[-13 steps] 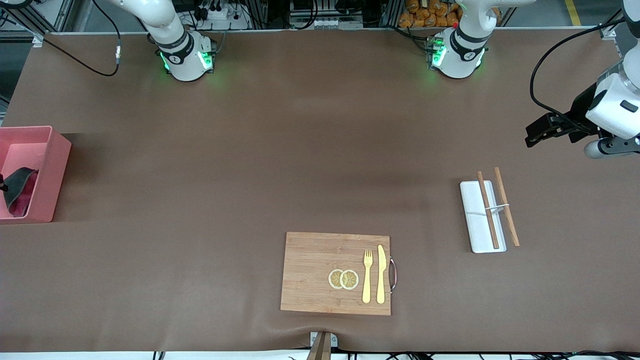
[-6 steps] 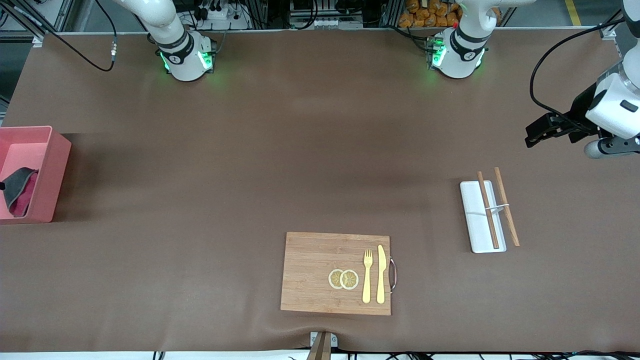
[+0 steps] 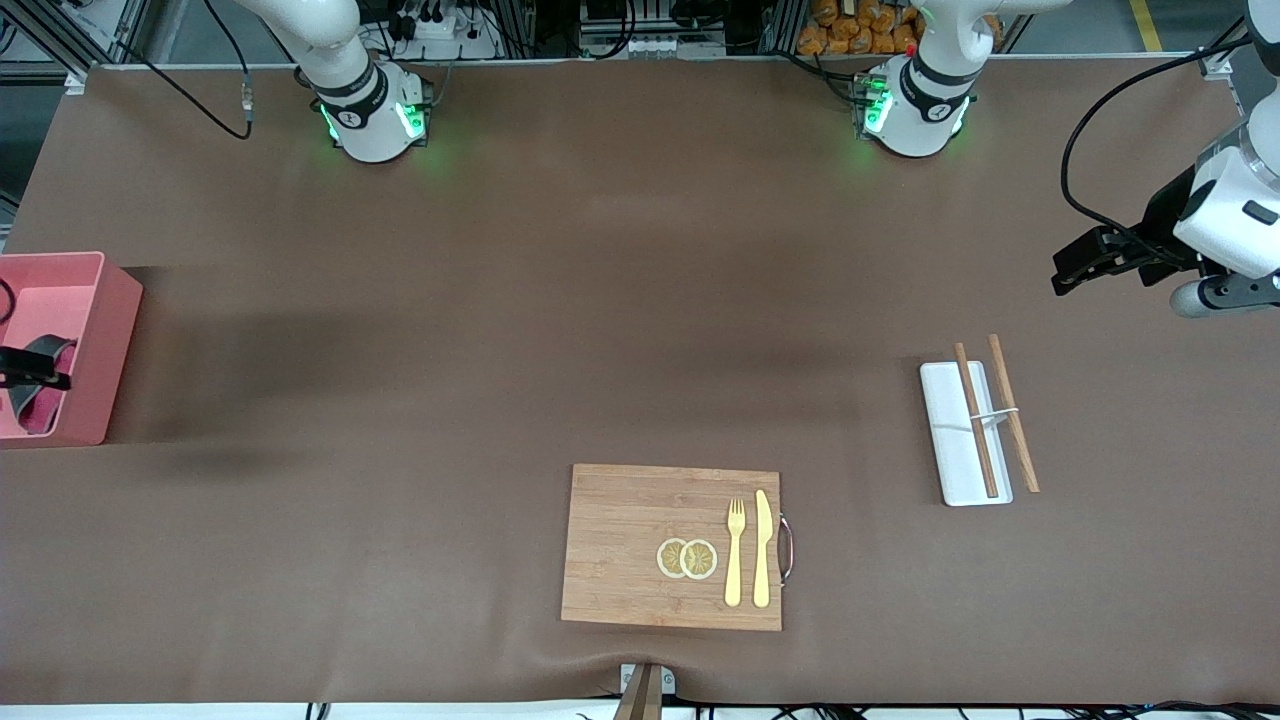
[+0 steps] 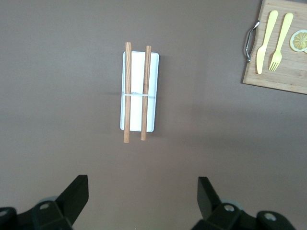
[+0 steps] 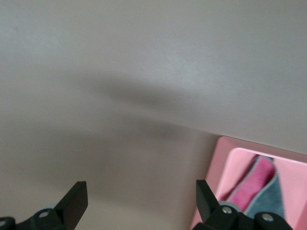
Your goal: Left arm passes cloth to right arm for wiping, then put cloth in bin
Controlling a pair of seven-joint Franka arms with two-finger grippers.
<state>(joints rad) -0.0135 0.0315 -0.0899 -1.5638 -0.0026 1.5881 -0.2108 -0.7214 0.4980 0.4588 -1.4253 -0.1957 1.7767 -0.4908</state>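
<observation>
Lying in the bin [image 3: 95, 345], the cloth [image 3: 40, 385]; chopsticks [image 3: 975, 420] across white tray [image 3: 950, 440].

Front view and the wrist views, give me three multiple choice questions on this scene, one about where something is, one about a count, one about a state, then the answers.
1. Where is the cloth?
A. on the wooden board
B. in the pink bin
C. on the white tray

2. How many lemon slices lie on the wooden board?
A. one
B. two
C. four

3. What is the left hand doing?
A. open and holding nothing
B. shut on the cloth
C. shut on a chopstick

Answers: 1 B, the cloth lies inside the pink bin at the right arm's end. 2 B, two slices sit side by side beside the fork. 3 A, its fingers are spread over bare table.
</observation>
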